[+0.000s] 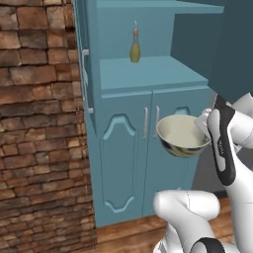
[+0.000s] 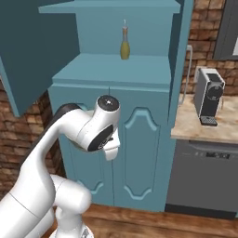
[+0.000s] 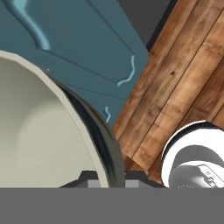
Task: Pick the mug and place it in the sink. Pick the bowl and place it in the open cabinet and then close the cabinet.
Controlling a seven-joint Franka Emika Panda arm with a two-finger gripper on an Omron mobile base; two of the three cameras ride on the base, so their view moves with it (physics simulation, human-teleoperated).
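Right under your hand camera, the bowl's [image 3: 39, 131] rim is being pinched in the gripper's [image 3: 107, 177] clenched jaws. You're carrying it before the cabinet's [image 1: 148, 74] lower doors, below the open shelf. It's looking rigid, glossy, slip-prone; keep gripping that rim.

You can see the gripper's tips; the bowl [image 3: 48, 131] rim is between them in the hand view. That view's left edge cuts the bowl off. In the right base view, the arm hides the bowl.
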